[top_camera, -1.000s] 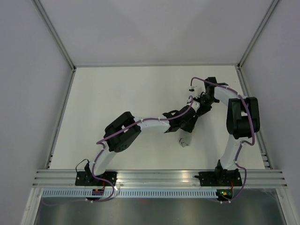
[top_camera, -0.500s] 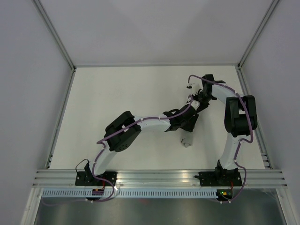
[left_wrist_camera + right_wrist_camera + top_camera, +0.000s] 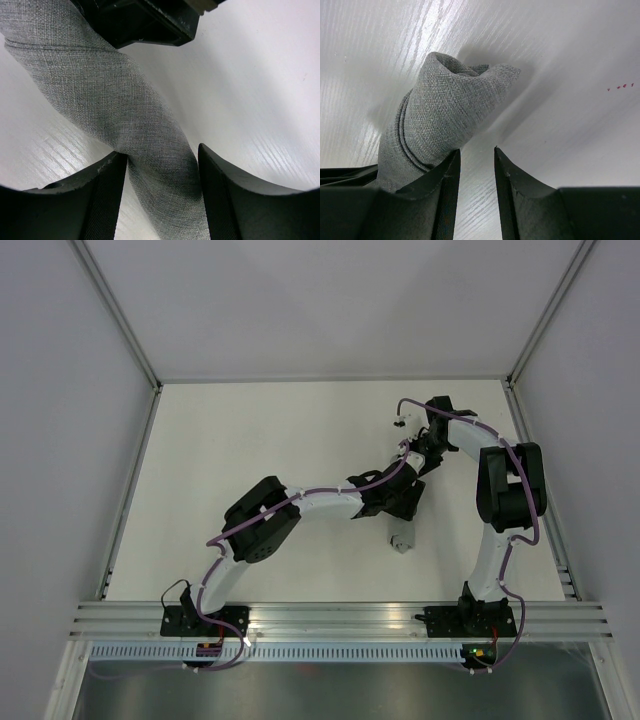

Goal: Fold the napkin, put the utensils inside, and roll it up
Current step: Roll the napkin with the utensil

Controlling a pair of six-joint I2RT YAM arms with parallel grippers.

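Note:
The grey napkin point(image 3: 125, 115) is rolled into a tight tube lying on the white table. In the top view only its near end point(image 3: 402, 540) shows, below the two grippers. My left gripper point(image 3: 162, 155) is open around the roll, one finger on each side; in the top view it is right of centre point(image 3: 400, 508). My right gripper point(image 3: 476, 150) is narrowly open with bare table between its fingers. The roll's far end point(image 3: 445, 110) lies against the outside of its left finger. In the top view the right gripper point(image 3: 418, 455) is just behind the left one. No utensils show.
The white table point(image 3: 250, 460) is enclosed by white walls at the left, back and right. A metal rail point(image 3: 340, 618) runs along the near edge by the arm bases. The two wrists are crowded together right of centre.
The right arm has drawn toward the back left. The left gripper has stayed around the roll, and the roll's near end has shifted slightly to the right.

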